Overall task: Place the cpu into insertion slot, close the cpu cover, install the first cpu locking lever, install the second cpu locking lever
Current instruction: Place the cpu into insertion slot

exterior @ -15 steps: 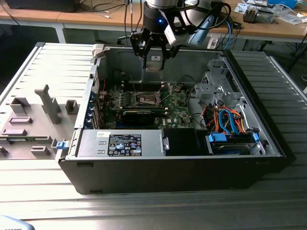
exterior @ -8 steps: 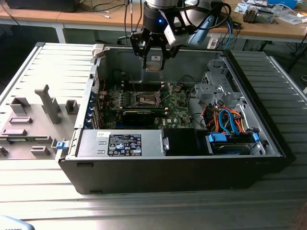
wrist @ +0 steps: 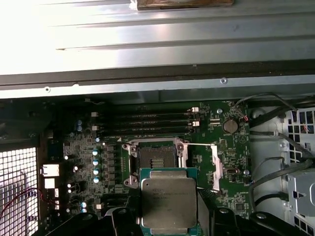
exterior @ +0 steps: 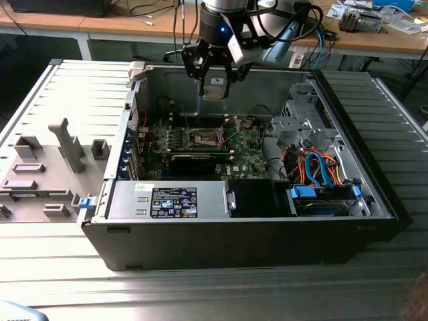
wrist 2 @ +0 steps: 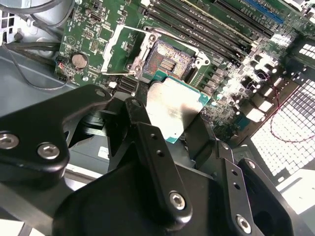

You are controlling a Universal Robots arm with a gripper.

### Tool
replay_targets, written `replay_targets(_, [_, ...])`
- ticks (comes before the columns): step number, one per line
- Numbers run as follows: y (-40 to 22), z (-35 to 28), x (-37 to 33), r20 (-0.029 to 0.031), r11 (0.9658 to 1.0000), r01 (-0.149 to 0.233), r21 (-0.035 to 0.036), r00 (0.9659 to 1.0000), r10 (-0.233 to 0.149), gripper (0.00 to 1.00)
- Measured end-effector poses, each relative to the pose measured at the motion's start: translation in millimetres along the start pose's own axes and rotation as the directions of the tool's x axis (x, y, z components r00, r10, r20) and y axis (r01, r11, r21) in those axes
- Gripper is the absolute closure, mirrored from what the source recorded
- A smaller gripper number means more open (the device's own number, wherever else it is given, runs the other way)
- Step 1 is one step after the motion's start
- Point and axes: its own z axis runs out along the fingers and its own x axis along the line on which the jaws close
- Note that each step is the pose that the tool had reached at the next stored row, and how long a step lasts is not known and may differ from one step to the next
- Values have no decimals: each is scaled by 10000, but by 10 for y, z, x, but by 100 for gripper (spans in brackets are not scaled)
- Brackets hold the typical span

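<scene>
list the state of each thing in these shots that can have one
black arm gripper, shut on the cpu
small square silver-topped cpu, held in the air, not in the socket
square motherboard socket, uncovered and empty
thin square metal-frame cpu cover, swung open, off the socket
black metal computer case, lying on its side, side panel off

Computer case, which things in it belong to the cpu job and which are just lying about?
Job: gripper holding the cpu; empty socket; cover, swung open.
Lying about: coin battery; memory slots; black card; drive cables.
</scene>
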Motion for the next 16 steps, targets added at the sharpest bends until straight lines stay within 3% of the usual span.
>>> replay_targets(16, [0, 6, 0, 8, 9997, -249, -5, 9997, 249, 45])
